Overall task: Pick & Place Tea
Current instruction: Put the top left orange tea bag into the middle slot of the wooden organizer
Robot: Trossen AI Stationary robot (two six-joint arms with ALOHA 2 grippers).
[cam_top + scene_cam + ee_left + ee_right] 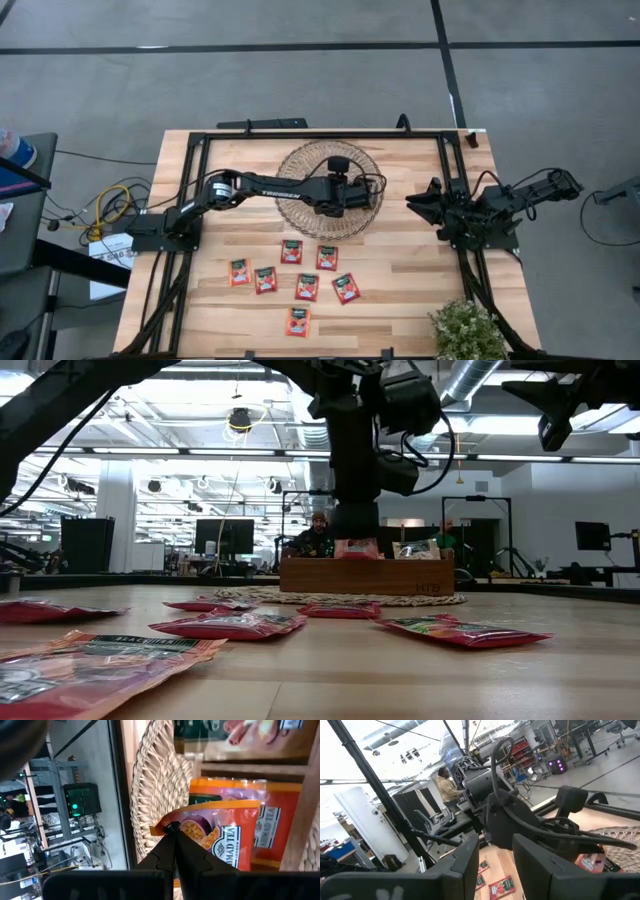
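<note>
Your left gripper pinches a sachet by its corner over the tray; it looks light, limp and slick, so grip edges firmly; the right gripper waits part-open.

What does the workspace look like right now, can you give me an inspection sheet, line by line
Surface: wooden table with a black frame; round woven mat at the back.
Job's things: seven red-orange tea sachets lying loose at the front; wooden tray on the mat already holds sachets.
Clutter: small green plant at the front right corner.
Grippers: left gripper over the tray, shut on an orange sachet; right gripper parked at the right edge, fingers apart, empty.
Cables: yellow and black cables on the floor at left.
Surroundings: open workshop, a person seated behind the table.
</note>
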